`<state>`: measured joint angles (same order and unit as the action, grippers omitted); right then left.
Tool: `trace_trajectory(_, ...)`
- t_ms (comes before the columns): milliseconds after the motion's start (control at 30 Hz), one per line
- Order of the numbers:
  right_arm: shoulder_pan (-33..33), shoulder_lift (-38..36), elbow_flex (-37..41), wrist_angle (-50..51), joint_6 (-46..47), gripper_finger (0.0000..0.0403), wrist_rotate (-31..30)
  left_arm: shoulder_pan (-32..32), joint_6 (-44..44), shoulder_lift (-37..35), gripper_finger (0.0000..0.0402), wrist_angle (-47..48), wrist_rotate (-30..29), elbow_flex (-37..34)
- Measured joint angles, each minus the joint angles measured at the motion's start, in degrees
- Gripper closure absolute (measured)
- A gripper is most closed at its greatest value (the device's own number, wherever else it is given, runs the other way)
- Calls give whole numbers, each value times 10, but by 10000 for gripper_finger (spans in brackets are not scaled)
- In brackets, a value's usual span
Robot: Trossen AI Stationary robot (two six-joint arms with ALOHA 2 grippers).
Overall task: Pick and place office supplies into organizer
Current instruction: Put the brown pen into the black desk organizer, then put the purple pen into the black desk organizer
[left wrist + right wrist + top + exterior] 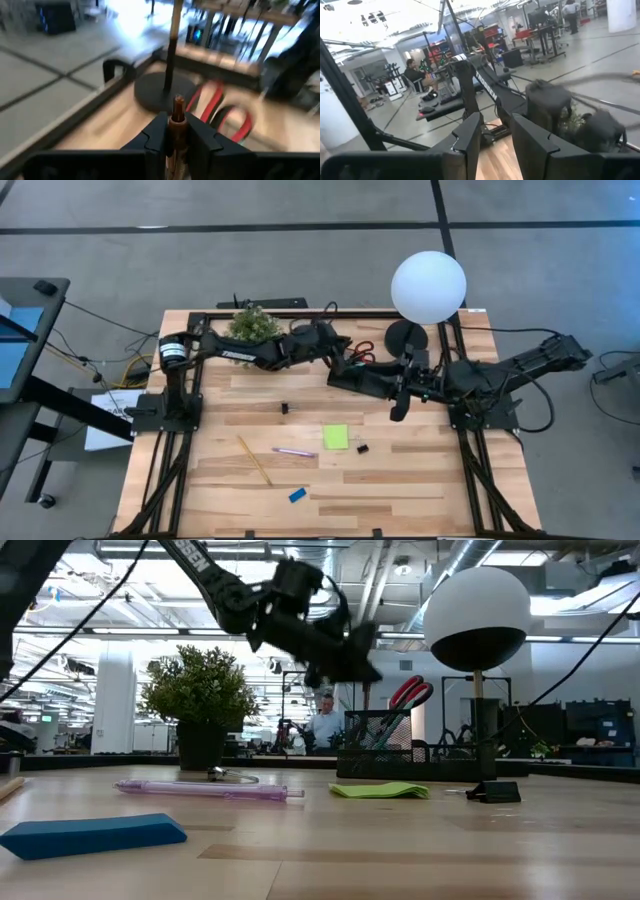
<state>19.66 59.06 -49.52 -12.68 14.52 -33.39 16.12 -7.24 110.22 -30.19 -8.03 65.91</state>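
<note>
My left gripper (350,364) hovers over the black mesh organizer (368,378) at the table's far middle, shut on a brown pen (177,117). Red-handled scissors (220,105) stand handles-up in the organizer (385,745), beside a teal pen. My right gripper (495,137) is open and holds nothing, just right of the organizer (398,408). Lying flat on the table are a yellow pencil (254,460), a pink pen (295,451), a lime-green sticky pad (336,437), a blue eraser (297,495) and two black clips (361,448) (285,408). My left gripper pinches the brown pen between its two fingers, a little below the pen's upper end (178,106). The pen runs along the fingers and its tip sticks out past them. It is lifted clear of the table, above the organizer and the scissors.
A lamp with a white globe (428,287) and a round black base (405,335) stands just behind the organizer. A green potted plant (253,325) sits under the left arm at the far edge. People and desks show in the room beyond.
</note>
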Motion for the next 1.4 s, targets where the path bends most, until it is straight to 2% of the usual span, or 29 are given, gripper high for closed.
trace_trajectory(200,-6,3,0,-2,4,301,2,0,-1,27,318,45,-3,-1)
trace_trajectory(400,-5,3,0,-2,4,301,3,-1,3,26,310,19,-3,1)
trace_trajectory(633,-2,3,0,-2,5,301,3,-1,-12,26,309,31,-2,67)
trace_trajectory(733,7,3,0,-2,5,301,3,-1,-10,14,308,78,15,117)
trace_trajectory(833,17,3,0,-3,5,301,4,-1,-6,-13,308,177,28,180)
trace_trajectory(967,28,3,0,-4,5,301,5,-2,24,-53,308,382,61,280)
trace_trajectory(1100,29,3,0,-2,12,301,19,-14,16,-96,313,589,145,381)
trace_trajectory(1200,23,8,0,5,26,301,54,-40,22,-150,326,702,173,441)
trace_trajectory(1300,14,20,0,9,21,301,91,-77,44,-212,343,799,129,481)
trace_trajectory(1400,3,41,0,2,21,301,108,-111,33,-273,357,899,100,488)
